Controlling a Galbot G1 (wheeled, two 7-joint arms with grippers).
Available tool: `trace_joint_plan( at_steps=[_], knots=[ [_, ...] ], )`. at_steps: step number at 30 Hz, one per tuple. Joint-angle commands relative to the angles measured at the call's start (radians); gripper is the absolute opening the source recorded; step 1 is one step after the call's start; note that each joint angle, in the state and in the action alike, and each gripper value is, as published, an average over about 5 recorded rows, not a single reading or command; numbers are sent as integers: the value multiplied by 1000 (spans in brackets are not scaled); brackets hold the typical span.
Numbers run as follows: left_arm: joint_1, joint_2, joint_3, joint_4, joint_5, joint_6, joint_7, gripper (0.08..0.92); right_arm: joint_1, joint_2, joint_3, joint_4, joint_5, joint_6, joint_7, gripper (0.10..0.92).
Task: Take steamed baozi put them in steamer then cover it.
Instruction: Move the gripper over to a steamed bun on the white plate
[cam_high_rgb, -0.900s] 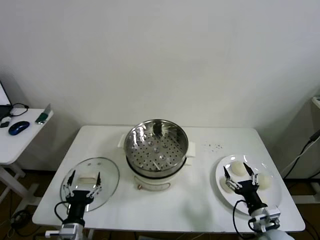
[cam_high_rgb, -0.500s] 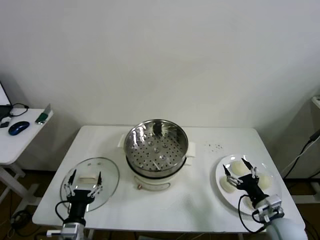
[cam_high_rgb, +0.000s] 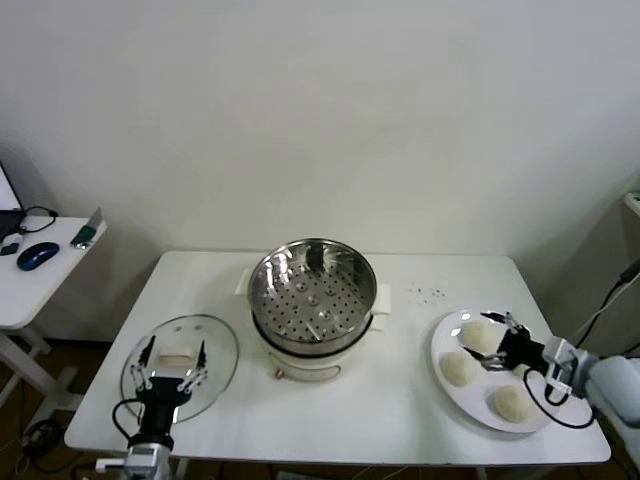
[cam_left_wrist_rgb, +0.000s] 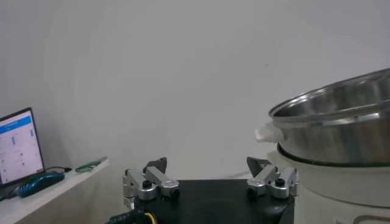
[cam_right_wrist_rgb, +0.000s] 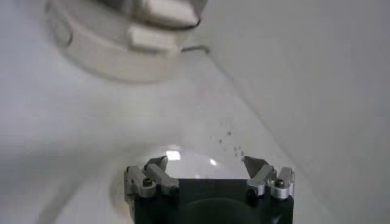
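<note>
Near right edge of white worktop (cam_high_rgb: 400, 400), right gripper (cam_high_rgb: 497, 347) hovering wide open, empty, over cream baozi buns (cam_high_rgb: 457, 368) on white plate (cam_high_rgb: 470, 405), lining up for pick. Shiny steel steamer basket (cam_high_rgb: 312, 290) sitting uncovered at centre, awaiting buns. Left gripper (cam_high_rgb: 168, 372) open, idling at front-left corner over glass lid (cam_high_rgb: 215, 345).

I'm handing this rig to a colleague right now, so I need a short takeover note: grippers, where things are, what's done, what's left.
Right gripper: open, empty, over the plate among the buns.
Left gripper: open, idle over the glass lid at the table's front left.
Buns: four on the plate; the fourth is partly hidden by the right gripper.
Steamer: mid-table, uncovered, basket empty.
Done: nothing loaded.
Left: move the buns into the steamer, then put the lid on.
</note>
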Motion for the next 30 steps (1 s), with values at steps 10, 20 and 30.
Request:
trace_joint_plan(
  at_steps=[10, 20, 30],
  knots=[
    [-7, 17, -13, 18, -10, 9, 0, 823, 1052, 40, -1088, -454, -159, 97, -287, 823],
    [-13, 18, -17, 29, -11, 17, 2, 823, 1081, 148, -1197, -554, -149, 81, -275, 823],
    [-8, 19, -25, 34, -9, 12, 2, 823, 1054, 222, -1190, -603, -162, 74, -267, 823]
  ],
)
